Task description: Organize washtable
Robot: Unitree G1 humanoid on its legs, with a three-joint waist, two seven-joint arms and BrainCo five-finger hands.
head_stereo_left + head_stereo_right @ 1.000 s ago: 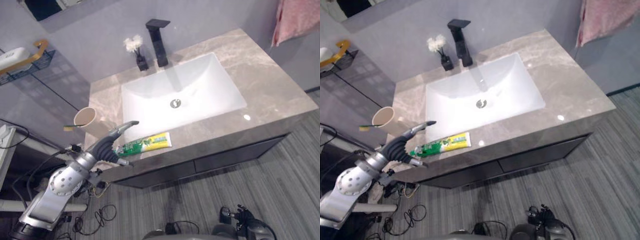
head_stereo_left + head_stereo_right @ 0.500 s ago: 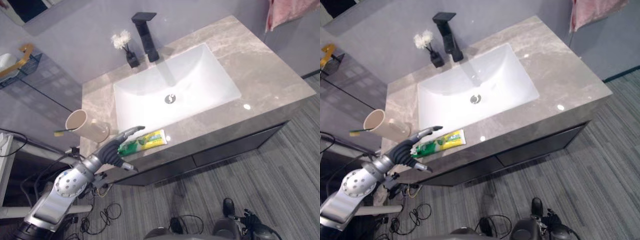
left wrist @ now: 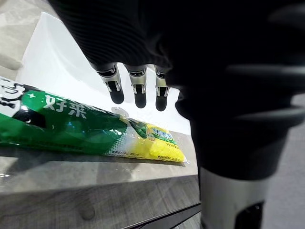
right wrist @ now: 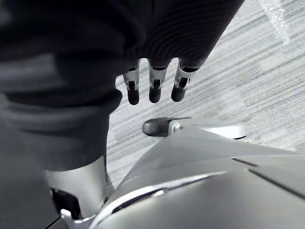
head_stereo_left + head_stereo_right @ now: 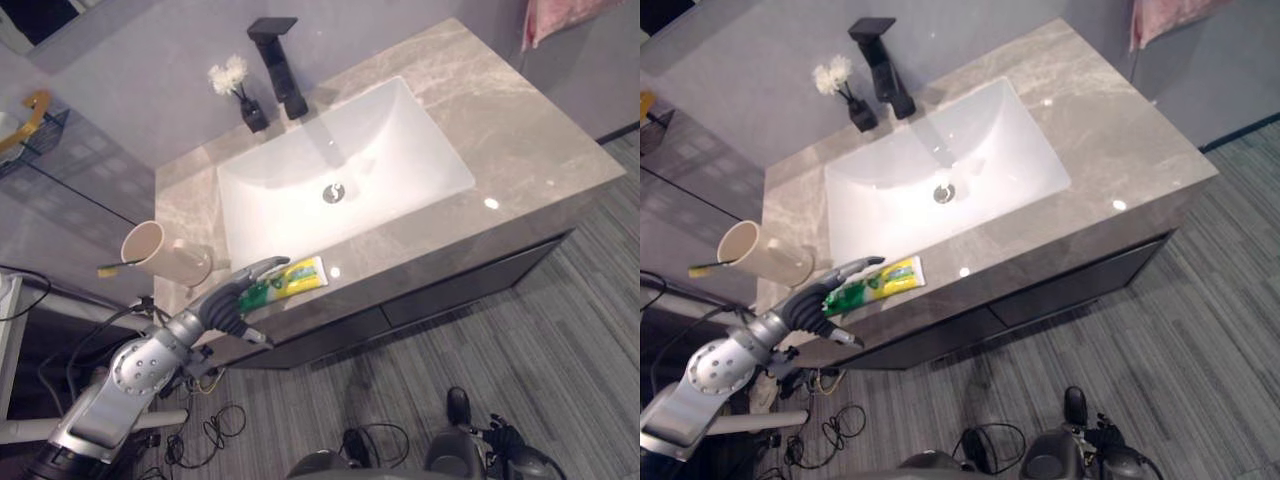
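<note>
A green and yellow toothpaste tube (image 5: 291, 279) lies flat on the marble countertop (image 5: 520, 130), near its front edge and in front of the white sink (image 5: 390, 150). My left hand (image 5: 228, 298) hovers at the tube's green end, open; its fingers (image 3: 139, 93) reach straight out over the tube (image 3: 71, 129) and the thumb sits below the counter's edge. A beige cup (image 5: 160, 254) with a toothbrush in it sits at the counter's left end, just behind that hand. My right hand (image 4: 152, 86) hangs open over the grey floor, away from the counter.
A black faucet (image 5: 279, 62) and a small dark vase of white flowers (image 5: 240, 95) stand behind the sink. A wire basket with a gold handle (image 5: 28, 112) hangs on the left wall. A pink towel (image 5: 560, 12) hangs at the far right.
The camera has shifted, so the whole scene sits differently. My left hand has come forward, and its fingers now reach over the tube's green end.
</note>
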